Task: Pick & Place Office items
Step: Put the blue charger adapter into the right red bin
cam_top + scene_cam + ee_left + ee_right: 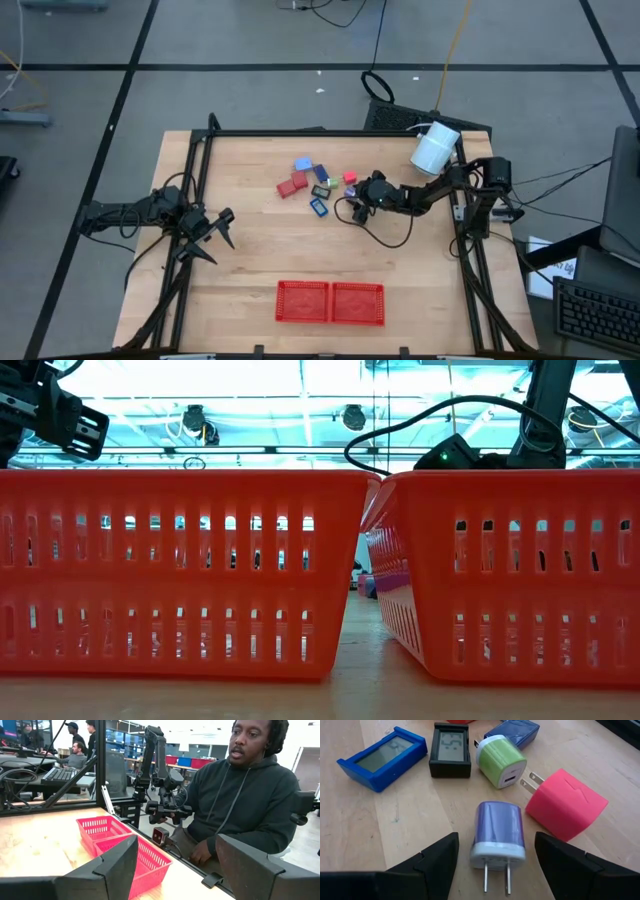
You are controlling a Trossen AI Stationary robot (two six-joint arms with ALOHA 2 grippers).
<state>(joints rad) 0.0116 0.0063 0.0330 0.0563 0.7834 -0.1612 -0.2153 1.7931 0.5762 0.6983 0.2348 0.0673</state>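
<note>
1. A wooden table (250, 250) is carrying the whole scene, with 2 dark arms reaching in from opposite sides.
2. A person (240, 805) in a dark hoodie is sitting just beyond the table's edge, seen past the left arm's fingers.
3. 2 red mesh trays (330, 302) are sitting side by side, touching, near the table's front edge, well apart from the items.
4. A large white cylinder (435, 148) is lying at the table's far right corner, by the right arm's base.
5. The left gripper (222, 237) is hovering over bare wood at the table's left side, its jaws standing wide and holding nothing.
6. The right gripper (358, 203) is reaching low toward the cluster of office items (318, 185) at the table's middle, jaws spread wide and gripping nothing.
7. A purple plug adapter (498, 835) is lying between the right gripper's fingers (432, 860), prongs pointing toward the camera, touching neither.
8. A pink plug adapter (566, 804) is lying just beside it, with a green plug adapter (501, 761) beyond.
9. A blue display clock (383, 757) and a black display clock (450, 749) are resting side by side farther off.
</note>
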